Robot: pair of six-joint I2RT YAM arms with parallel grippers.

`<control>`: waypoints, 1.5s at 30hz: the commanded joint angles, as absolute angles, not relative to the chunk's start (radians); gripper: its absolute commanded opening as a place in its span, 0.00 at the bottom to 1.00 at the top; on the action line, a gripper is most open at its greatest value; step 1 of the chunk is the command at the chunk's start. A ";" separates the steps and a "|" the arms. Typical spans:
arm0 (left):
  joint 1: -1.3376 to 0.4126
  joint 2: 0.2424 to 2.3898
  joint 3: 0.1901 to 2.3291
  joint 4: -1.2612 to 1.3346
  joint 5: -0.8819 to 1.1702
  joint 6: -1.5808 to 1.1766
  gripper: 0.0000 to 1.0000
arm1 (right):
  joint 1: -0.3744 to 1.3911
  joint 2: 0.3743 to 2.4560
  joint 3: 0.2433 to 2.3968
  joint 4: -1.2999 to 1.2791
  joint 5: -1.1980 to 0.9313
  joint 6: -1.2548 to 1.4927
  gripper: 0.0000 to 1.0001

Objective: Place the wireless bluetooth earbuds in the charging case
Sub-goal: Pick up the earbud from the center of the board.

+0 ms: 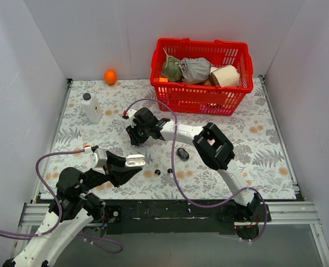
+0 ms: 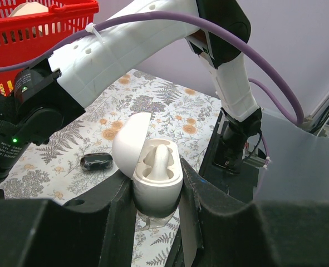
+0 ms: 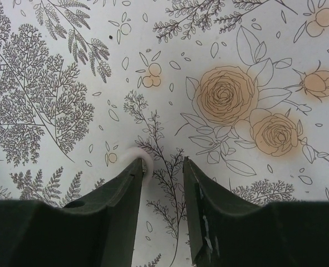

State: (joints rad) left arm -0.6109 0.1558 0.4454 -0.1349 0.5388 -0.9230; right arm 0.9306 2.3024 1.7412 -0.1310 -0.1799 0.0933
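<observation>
Near the front edge of the surface (image 1: pixel 253 161) lie the two black earbuds (image 1: pixel 157 172), close to the left claw (image 2: pixel 157 192) pinching the open white charging case (image 2: pixel 153 167); the right claw (image 3: pixel 163 161) hovers spread and empty. We fear a glossy bud squirting free (or the purple cable (image 1: pixel 174 161) sweeping it) over that edge; open room lies farther back.

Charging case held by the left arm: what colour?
The charging case is off-white, lid open; best seen in the left wrist view.
</observation>
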 commanded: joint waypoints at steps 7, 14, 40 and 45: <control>-0.611 0.143 0.437 -0.130 0.546 -0.925 0.00 | 0.962 2.258 1.664 -0.153 -0.192 0.086 0.38; -0.612 0.144 0.437 -0.130 0.549 -0.925 0.00 | 0.971 2.258 1.648 -0.150 -0.202 0.092 0.29; -0.612 0.152 0.462 -0.124 0.534 -0.905 0.00 | 0.907 1.993 1.447 -0.072 -0.129 0.158 0.01; -0.611 0.213 0.476 -0.084 0.546 -0.890 0.00 | 0.848 1.711 1.348 -0.213 -0.011 0.131 0.01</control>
